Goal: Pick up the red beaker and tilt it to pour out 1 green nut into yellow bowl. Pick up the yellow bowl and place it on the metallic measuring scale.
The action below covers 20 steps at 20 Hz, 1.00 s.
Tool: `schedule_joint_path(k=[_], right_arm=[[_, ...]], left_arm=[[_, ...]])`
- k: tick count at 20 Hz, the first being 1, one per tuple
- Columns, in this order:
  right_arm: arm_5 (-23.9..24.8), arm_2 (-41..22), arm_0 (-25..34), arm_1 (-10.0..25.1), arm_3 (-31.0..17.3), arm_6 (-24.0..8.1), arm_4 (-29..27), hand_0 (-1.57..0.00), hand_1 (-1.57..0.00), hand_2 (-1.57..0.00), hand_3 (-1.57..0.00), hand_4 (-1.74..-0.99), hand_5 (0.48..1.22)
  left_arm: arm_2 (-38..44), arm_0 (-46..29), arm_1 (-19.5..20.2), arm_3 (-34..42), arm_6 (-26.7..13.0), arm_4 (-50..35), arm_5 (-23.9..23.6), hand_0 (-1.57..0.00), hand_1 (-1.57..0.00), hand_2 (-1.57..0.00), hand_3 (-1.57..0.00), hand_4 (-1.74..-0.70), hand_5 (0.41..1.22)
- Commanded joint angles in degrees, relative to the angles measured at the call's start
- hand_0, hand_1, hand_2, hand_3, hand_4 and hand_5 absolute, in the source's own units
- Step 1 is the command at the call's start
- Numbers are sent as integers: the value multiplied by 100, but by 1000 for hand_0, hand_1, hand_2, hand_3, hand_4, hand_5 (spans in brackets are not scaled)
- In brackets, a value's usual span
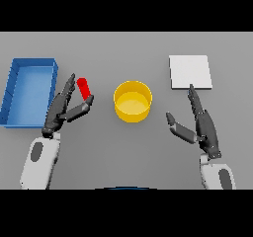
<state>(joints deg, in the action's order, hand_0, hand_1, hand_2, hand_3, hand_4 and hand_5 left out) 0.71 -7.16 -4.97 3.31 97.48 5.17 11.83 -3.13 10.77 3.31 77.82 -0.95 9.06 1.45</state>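
Broadly, the grey table (123,152) fills the frame from edge to edge. At the upper left sits a blue tray (12,90), an open rectangular bin whose long side runs toward the lower left edge. At the upper right lies the metallic measuring scale (190,71), a flat pale square plate with nothing on it. In the centre stands the yellow bowl (132,100), upright and round, its inside too plain to say whether anything lies there; it is well apart from the scale and from the tray. The left hand (62,111) comes up from the lower left, its fingers stretched up beside the tray's right wall and its thumb reaching out to the right. The right hand (202,125) rises from the lower right, spread loosely, fingertips just below the scale's lower edge, thumb pointing left toward the bowl, holding nothing. Smallest is the red beaker (84,88), left of the bowl, tilted with its top leaning up and left, set between the left hand's fingers and thumb, which are open around it
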Motion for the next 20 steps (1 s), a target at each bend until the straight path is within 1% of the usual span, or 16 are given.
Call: schedule_joint_path(k=[1, 3, 4, 6, 7, 8, 9, 10, 11, 13, 14, 15, 17, 18, 19, 20], right_arm=[[-15, -12, -46, 38, 9, 60, 34, 1, 1, 1, 1, -1222, 626], [-8, -57, -91, -3, 65, 28, 57, 1, 1, 1, 1, -1222, 627], [-28, -42, -64, -35, 91, 36, -22, 1, 1, 1, 1, -1229, 628], [7, -36, -85, -22, 60, 4, 31, 1, 1, 1, 1, -1226, 631], [-3, -39, -125, -42, 70, 75, 2, 1, 1, 1, 1, -1231, 633], [-28, -2, -141, 7, 178, 53, -52, 1, 1, 1, 1, -1233, 634], [-14, -13, -126, -10, 95, 43, -22, 1, 1, 1, 1, -1234, 635], [-40, -7, -234, 22, 174, 116, -45, 1, 1, 1, 1, -1238, 638], [-13, -33, -177, -3, 148, 5, 6, 1, 1, 1, 1, -1240, 639], [15, -20, -161, -20, 168, -43, 0, 1, 1, 1, 1, -1242, 642], [1, -12, -187, -14, 140, 6, -17, 1, 1, 1, 1, -1245, 642], [-2, -12, -180, -22, 166, -58, -31, 1, 1, 1, 1, -1244, 643], [44, -26, -191, -37, 175, -45, 21, 1, 1, 1, 1, -1246, 646], [47, -32, -161, -63, 197, -60, 2, 1, 1, 1, 1, -1244, 644], [39, -18, -132, -40, 183, -101, 4, 1, 1, 1, 1, -1242, 645], [38, 15, -124, -13, 180, -97, -17, 1, 1, 1, 1, -1240, 645]], left_arm=[[18, 89, -29, -165, 93, 10, -15, 1, 1, 1, 1, -1189, 641], [37, 319, -14, -376, 198, 46, -12, 1, 1, 1, 1, -1200, 651], [30, 400, -13, -480, 143, 117, -64, 1, 1, 1, 1, -1201, 654], [63, 678, -24, -759, 73, 205, -158, 1, 1, 1, 1, -1197, 661], [90, 800, -46, -944, 66, 229, -199, 1, 1, 1, 1, -1197, 663], [104, 882, -50, -1059, 99, 258, -232, 1, 1, 1, 1, -1196, 664], [172, 957, -25, -1177, 147, 219, -226, 1, 1, 1, 1, -1199, 669], [191, 1070, -51, -1305, 138, 232, -263, 1, 1, 1, 1, -1203, 671], [218, 1146, -68, -1460, 220, 258, -316, 1, 1, 1, 1, -1207, 673], [324, 1328, -95, -1707, 362, 184, -326, 1, 1, 1, 1, -1228, 687], [382, 1388, -121, -1827, 514, 123, -312, 1, 1, 1, 1, -1246, 695], [447, 1413, -212, -1930, 737, 48, -350, 1, 1, 1, 1, -1270, 700], [564, 1458, -297, -2150, 952, -58, -376, 1, 1, -6, 1, -1303, 719], [622, 1478, -329, -2238, 1025, -111, -385, -4, -7, -54, -37, -1328, 738], [653, 1554, -394, -2314, 1089, -133, -434, -81, -94, -157, -133, -1364, 761], [717, 1683, -409, -2487, 1135, -143, -484, -207, -230, -287, -254, -1401, 787]])
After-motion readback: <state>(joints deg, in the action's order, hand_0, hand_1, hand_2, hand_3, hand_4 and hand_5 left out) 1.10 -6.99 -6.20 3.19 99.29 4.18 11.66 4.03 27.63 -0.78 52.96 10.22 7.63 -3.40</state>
